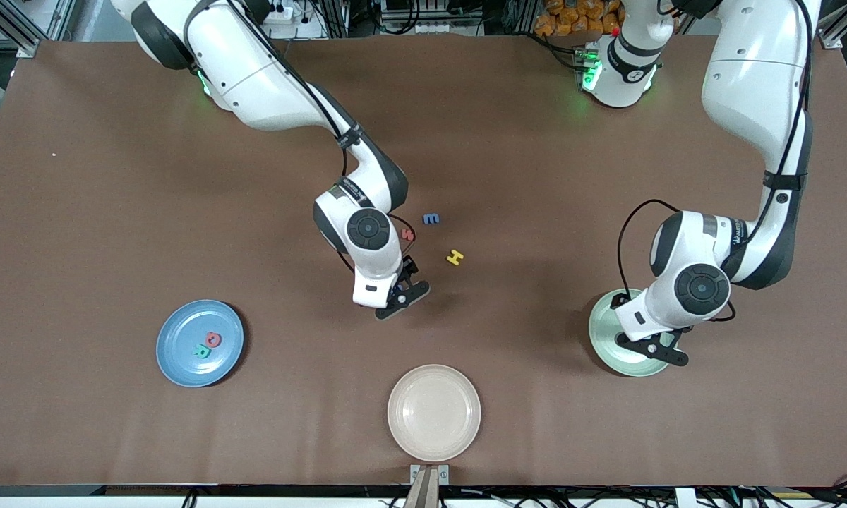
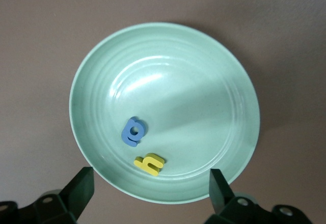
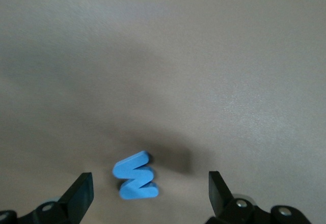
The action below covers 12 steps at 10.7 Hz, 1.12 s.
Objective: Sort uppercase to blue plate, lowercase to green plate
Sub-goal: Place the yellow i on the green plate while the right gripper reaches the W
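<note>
My left gripper (image 1: pixel 653 349) hangs open over the pale green plate (image 1: pixel 602 331). In the left wrist view the green plate (image 2: pixel 234 81) holds a blue lowercase a (image 2: pixel 133 131) and a small yellow lowercase piece (image 2: pixel 150 163), both free of the open left gripper (image 2: pixel 150 193). My right gripper (image 1: pixel 402 300) is low over the mid-table. It stands open (image 3: pixel 150 193) around a blue uppercase M (image 3: pixel 136 182) that lies on the table, touching neither finger. The blue plate (image 1: pixel 176 331) carries a red Q (image 1: pixel 214 339) and a green R (image 1: pixel 201 351). A yellow H (image 1: pixel 454 257), a blue m (image 1: pixel 431 219) and a red w (image 1: pixel 408 233) lie loose beside the right arm's wrist.
A beige plate (image 1: pixel 434 413) with nothing in it sits near the table's edge closest to the front camera, between the two coloured plates. The brown table (image 1: pixel 113 176) stretches bare toward both arm bases.
</note>
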Available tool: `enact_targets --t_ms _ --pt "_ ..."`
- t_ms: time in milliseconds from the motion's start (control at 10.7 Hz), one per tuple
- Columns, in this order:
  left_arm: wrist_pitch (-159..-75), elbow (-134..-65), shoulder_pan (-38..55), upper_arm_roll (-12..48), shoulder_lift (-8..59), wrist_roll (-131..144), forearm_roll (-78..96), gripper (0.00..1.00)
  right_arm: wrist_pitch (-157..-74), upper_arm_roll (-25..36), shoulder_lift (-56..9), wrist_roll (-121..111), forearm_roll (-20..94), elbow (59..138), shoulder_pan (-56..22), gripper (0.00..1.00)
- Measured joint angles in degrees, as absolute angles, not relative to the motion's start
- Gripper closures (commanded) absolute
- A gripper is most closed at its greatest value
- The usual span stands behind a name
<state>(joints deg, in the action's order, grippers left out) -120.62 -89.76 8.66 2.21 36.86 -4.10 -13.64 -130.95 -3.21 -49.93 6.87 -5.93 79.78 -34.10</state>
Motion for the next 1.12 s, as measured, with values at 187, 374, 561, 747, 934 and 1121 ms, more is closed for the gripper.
enact_targets --t_ms 187,374,561,747,934,1121 --pt "-120.6 -89.6 9.0 2.2 35.7 -4.1 -13.3 0.00 -131.7 -3.2 -50.9 6.7 -6.7 79.7 -34.1 0.00" --pt "-119.9 -89.5 9.4 2.2 33.9 -4.2 -10.6 0.00 -131.9 -3.2 -51.3 6.7 -6.8 79.6 -34.1 0.00" --pt "-119.5 -89.5 10.7 2.6 32.4 -4.2 -9.4 0.00 -131.9 -3.2 -51.3 6.7 -6.8 79.5 -34.2 0.55" --pt "-119.2 -89.5 13.0 2.9 31.3 -4.2 -8.7 0.00 -131.9 -3.3 -51.3 6.7 -6.8 79.4 -34.6 1.00" --pt "-119.2 -89.5 13.5 3.4 30.9 -4.2 -7.4 0.00 -131.9 -3.5 -51.3 6.7 -6.8 78.8 -35.0 1.00" --pt "-119.2 -89.5 13.5 4.6 30.7 -3.7 -7.1 0.00 -131.7 -3.3 -51.1 6.7 -6.8 78.4 -34.9 1.00"
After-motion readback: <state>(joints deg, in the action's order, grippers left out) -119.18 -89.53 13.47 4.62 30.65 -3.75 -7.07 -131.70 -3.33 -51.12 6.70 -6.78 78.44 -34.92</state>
